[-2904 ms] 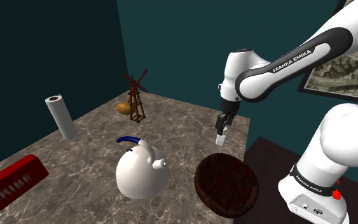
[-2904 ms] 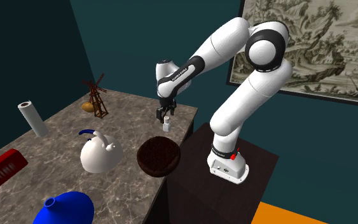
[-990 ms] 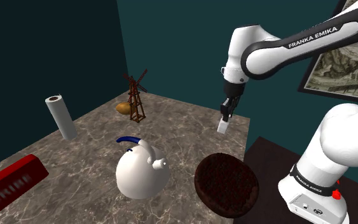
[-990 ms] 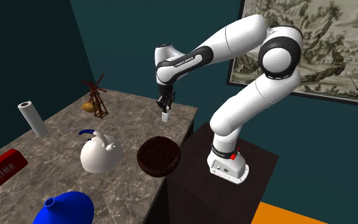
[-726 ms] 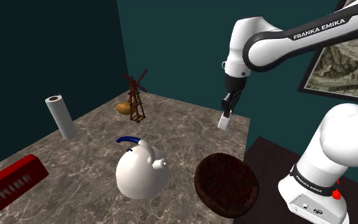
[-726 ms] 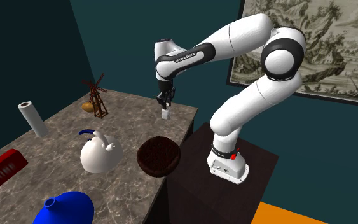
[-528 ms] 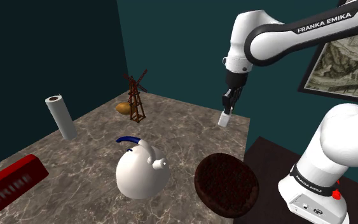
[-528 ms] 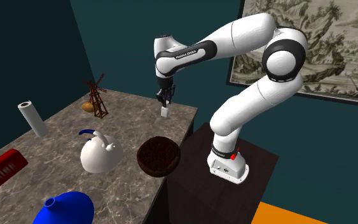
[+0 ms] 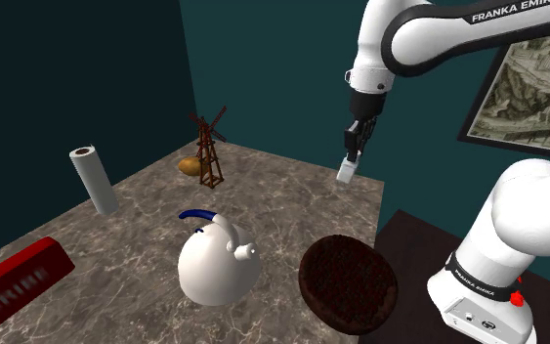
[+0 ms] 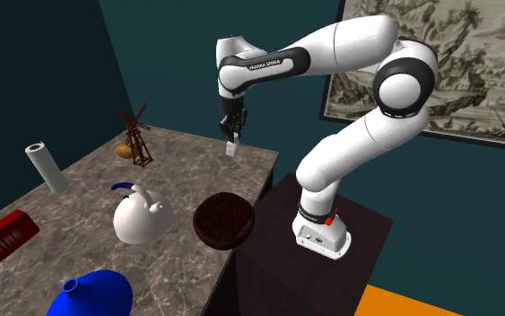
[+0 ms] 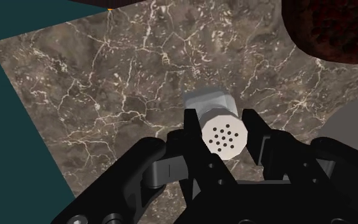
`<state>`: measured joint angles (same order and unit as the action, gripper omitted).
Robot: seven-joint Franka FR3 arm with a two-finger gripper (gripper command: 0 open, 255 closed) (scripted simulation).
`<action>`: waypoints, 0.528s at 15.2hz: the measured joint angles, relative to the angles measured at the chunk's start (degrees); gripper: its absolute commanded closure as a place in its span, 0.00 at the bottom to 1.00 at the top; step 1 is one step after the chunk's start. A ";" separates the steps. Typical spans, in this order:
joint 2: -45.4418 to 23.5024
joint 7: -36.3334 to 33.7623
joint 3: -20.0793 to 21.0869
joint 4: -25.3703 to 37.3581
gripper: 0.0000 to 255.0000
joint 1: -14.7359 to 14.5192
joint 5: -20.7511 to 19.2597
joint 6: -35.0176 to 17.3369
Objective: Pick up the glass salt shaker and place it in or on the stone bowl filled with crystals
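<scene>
The salt shaker (image 11: 219, 124) is a small pale bottle with a perforated cap, clasped between my two black fingers. My gripper (image 9: 352, 156) is shut on the salt shaker (image 9: 346, 173) and holds it high above the marble table's far edge. In the second exterior view the gripper (image 10: 233, 133) hangs from the raised arm with the salt shaker (image 10: 232, 149) below it. The bowl (image 9: 347, 283) is a dark brown round dish near the table's front edge, well below the gripper and nearer the stand. It appears as the bowl (image 10: 223, 220) and as the bowl (image 11: 336, 28).
A white kettle (image 9: 216, 262) with a blue handle stands beside the bowl. A paper roll (image 9: 94, 179), a small wooden windmill (image 9: 207, 148), a red box (image 9: 14, 283) and a blue vase (image 10: 96, 293) share the marble table (image 9: 292, 195). The stand (image 10: 322, 233) sits beside it.
The arm has lifted the shaker steadily higher above the table and a little toward the far edge. The grip has stayed shut on it.
</scene>
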<state>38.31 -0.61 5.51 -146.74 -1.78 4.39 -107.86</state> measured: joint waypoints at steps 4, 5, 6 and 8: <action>0.78 -0.55 0.28 2.22 1.00 -0.23 0.18 2.99; 1.52 -1.33 0.93 1.79 1.00 -0.67 0.68 3.25; 2.10 -2.61 2.02 1.94 1.00 -1.35 1.45 3.90; 4.61 -4.98 3.86 1.49 1.00 -2.68 2.95 5.79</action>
<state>42.92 -5.59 9.37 -145.26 -4.47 7.34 -102.07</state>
